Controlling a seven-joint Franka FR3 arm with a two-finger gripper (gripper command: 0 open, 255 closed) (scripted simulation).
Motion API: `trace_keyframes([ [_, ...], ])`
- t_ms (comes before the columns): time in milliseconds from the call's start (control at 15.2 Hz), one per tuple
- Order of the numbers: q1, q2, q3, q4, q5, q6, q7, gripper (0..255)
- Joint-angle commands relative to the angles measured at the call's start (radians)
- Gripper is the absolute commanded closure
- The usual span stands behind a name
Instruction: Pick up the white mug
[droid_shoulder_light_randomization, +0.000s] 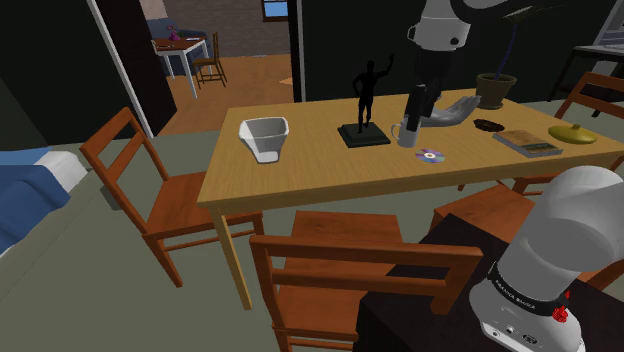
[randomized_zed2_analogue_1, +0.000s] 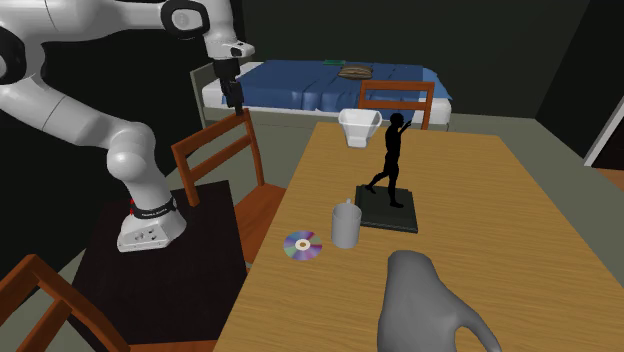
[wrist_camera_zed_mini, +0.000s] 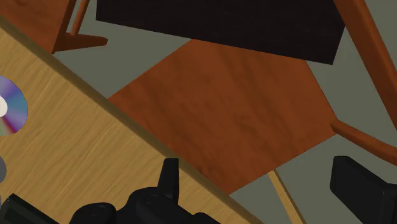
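dim even light, faint soft shadows

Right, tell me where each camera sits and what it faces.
Shoulder view: beside the stand, looking over the table to a doorway; arm base and tool show.
Second exterior view: opposite table end, facing arm and bed; arm and tool show.
Wrist view: on the wrist, looking down at a chair seat; open tool fingers show.
All share the disc.

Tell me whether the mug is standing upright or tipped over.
Upright. The mug stands on its base on the table, rim uppermost, between the disc and the black figurine.
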Motion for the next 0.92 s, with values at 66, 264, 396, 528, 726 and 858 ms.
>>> trace_keyframes([
  [66,-0.007,0.019,-0.019,0.000,-0.013,0.017,-0.023,0],
  [264,-0.028,0.084,-0.077,0.006,-0.049,0.067,-0.090,0],
  [396,-0.041,0.133,-0.114,0.017,-0.070,0.100,-0.134,0],
  [528,-0.052,0.186,-0.151,0.033,-0.088,0.133,-0.178,0],
  [726,-0.066,0.273,-0.204,0.067,-0.108,0.180,-0.243,0],
  [858,-0.074,0.335,-0.238,0.096,-0.116,0.210,-0.287,0],
])
